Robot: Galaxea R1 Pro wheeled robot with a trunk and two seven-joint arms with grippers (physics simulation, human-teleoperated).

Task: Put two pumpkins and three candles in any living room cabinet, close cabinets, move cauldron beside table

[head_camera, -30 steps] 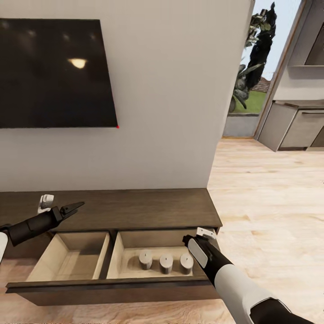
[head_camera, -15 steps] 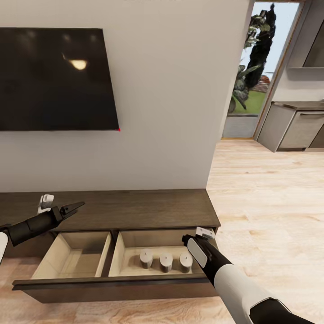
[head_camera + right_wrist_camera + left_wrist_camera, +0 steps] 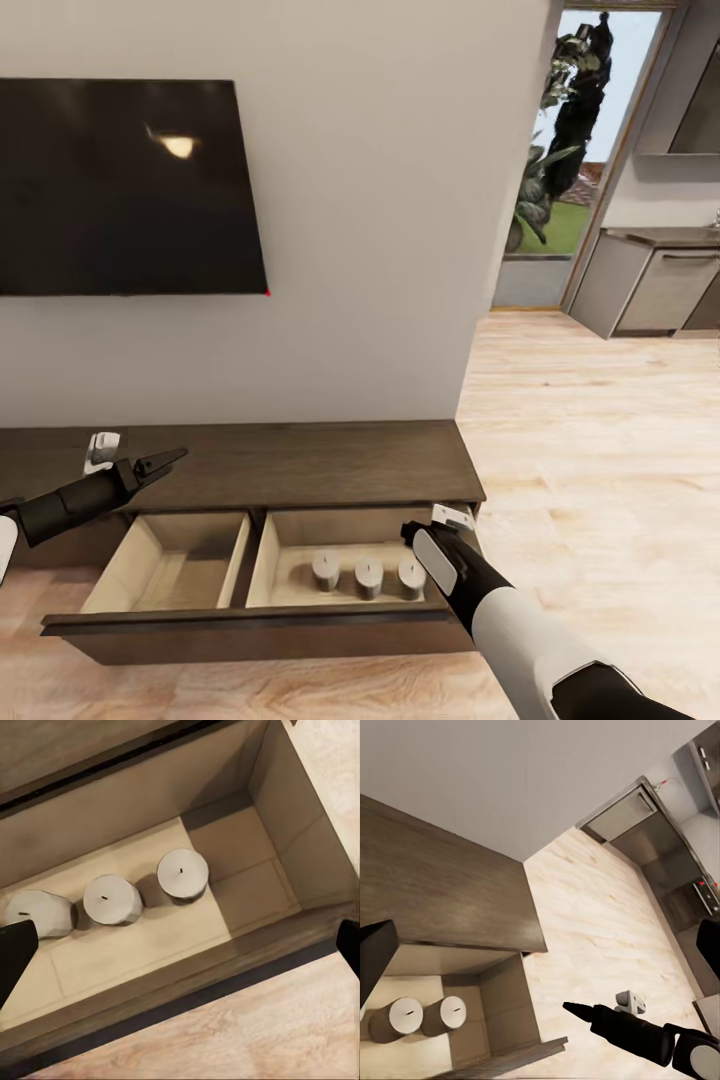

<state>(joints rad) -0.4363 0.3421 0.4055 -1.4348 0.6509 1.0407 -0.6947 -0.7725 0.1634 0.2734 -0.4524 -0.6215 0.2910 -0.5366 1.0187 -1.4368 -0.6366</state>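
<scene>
Below the wall-mounted television, the cabinet is standing against the white wall with its wide drawer pulled out, showing two pale compartments side by side.

Candles: all three candles are sitting upright in a row in the compartment nearer the robot's right, close together, wicks up. Right wrist view is showing them on the beige floor of that compartment, toward its back half; the front half is lying bare. Left wrist view is catching two of them from the other side.

Left gripper: hanging over the cabinet top, above the back edge of the left compartment. Its two dark fingers are tapering to a point and are spread wide apart, holding nothing and touching nothing. A small white part is mounted at the wrist of that arm.

Right gripper: hovering over the right end of the candle compartment, arm reaching in from the lower right. In the right wrist view its fingertips are showing at opposite edges, spread wide, nothing between them; the candles are lying beneath, apart from the pincer.

Light wood floor is running off to the right toward grey kitchen units and a glazed doorway.
</scene>
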